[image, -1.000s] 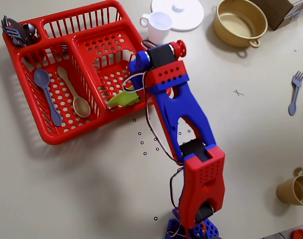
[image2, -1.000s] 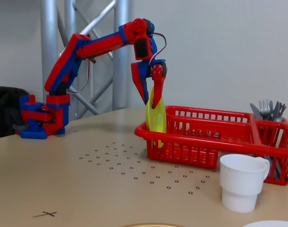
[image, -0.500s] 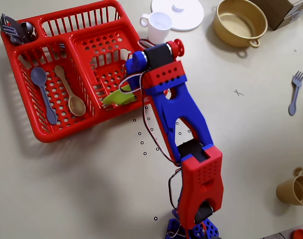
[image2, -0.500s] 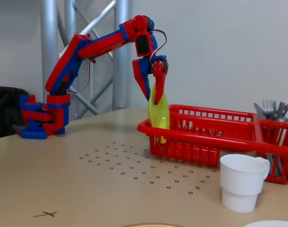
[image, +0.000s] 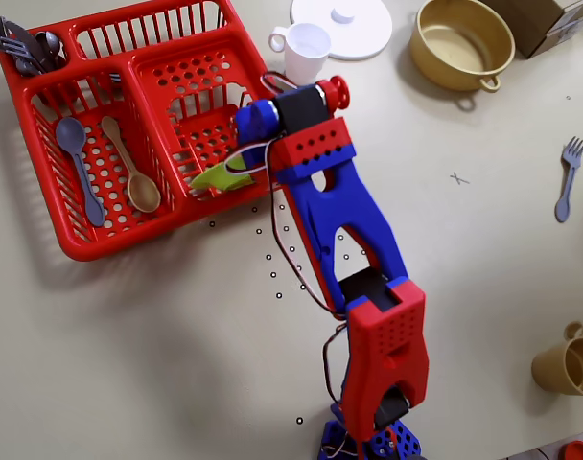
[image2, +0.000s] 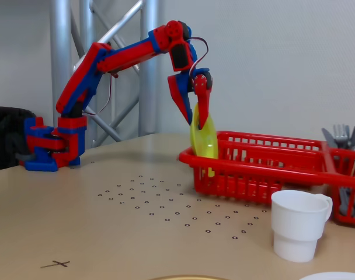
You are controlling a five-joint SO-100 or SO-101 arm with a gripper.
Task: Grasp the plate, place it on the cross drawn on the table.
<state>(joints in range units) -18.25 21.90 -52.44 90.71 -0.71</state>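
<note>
The gripper [image2: 196, 119] was pinching the top edge of the plate [image2: 204, 142], which stood on edge inside the red basket [image: 157, 211], with the cross [image: 457, 178] at three o'clock on the table [image: 157, 364].

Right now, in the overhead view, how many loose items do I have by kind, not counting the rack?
Plates: 1, the plate in the gripper
Cups: 2, white cup, tan mug
Pots: 1, yellow pot
Lids: 1, white lid
Spoons lying flat: 2, grey spoon, tan spoon
Loose forks: 1, grey fork
Total: 8
</note>
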